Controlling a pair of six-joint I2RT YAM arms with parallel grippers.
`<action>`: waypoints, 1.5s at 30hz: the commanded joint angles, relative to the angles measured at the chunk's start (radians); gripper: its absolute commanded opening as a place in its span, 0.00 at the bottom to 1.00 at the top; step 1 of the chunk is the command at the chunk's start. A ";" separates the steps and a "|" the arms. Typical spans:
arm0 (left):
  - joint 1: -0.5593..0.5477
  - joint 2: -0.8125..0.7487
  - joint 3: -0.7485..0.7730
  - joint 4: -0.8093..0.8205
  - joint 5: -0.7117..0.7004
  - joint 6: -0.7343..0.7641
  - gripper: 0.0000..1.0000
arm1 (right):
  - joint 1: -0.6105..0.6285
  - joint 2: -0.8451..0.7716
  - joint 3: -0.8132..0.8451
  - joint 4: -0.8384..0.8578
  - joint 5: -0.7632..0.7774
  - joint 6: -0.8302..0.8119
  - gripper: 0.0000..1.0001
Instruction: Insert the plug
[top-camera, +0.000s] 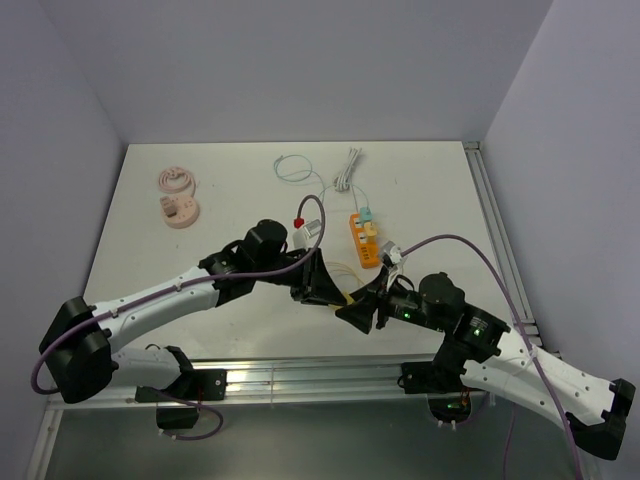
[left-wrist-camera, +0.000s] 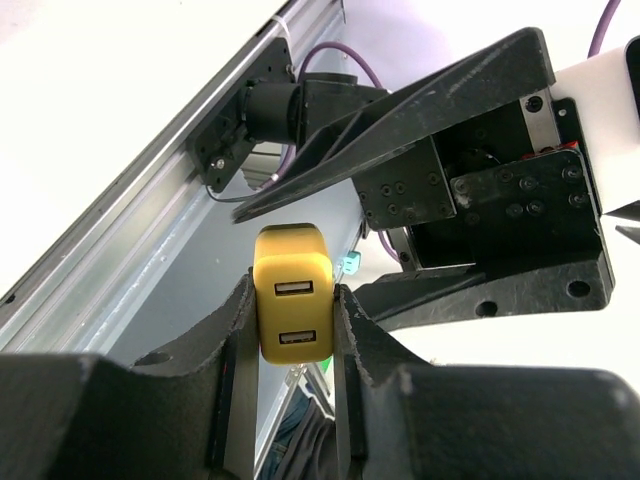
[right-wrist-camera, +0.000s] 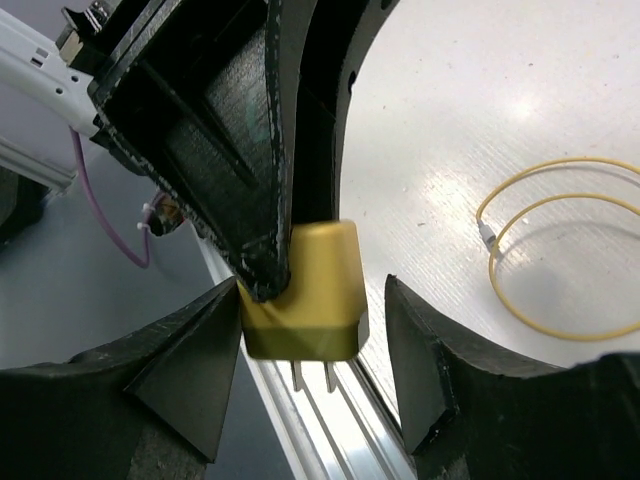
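Here I have my left gripper (left-wrist-camera: 293, 296) clenched on the yellow plug (left-wrist-camera: 292, 318). My right gripper (right-wrist-camera: 313, 345) stands released, jaws flanking the plug with a gap on one side. The plug sits nearer me than the strip (top-camera: 365, 238).

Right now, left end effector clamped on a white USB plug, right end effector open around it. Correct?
No: the USB plug is yellow, not white; the left wrist view shows it. The left end effector is clamped on it, and the right end effector is open around it.
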 joint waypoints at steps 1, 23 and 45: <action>0.018 -0.061 -0.014 -0.044 0.100 0.008 0.00 | -0.020 -0.013 0.008 -0.027 0.101 -0.024 0.63; 0.035 -0.069 -0.043 0.086 0.126 -0.116 0.00 | -0.018 0.040 0.004 0.006 0.109 -0.034 0.60; 0.026 -0.047 -0.029 -0.013 0.144 -0.007 0.37 | -0.017 -0.022 -0.018 0.014 0.132 -0.036 0.00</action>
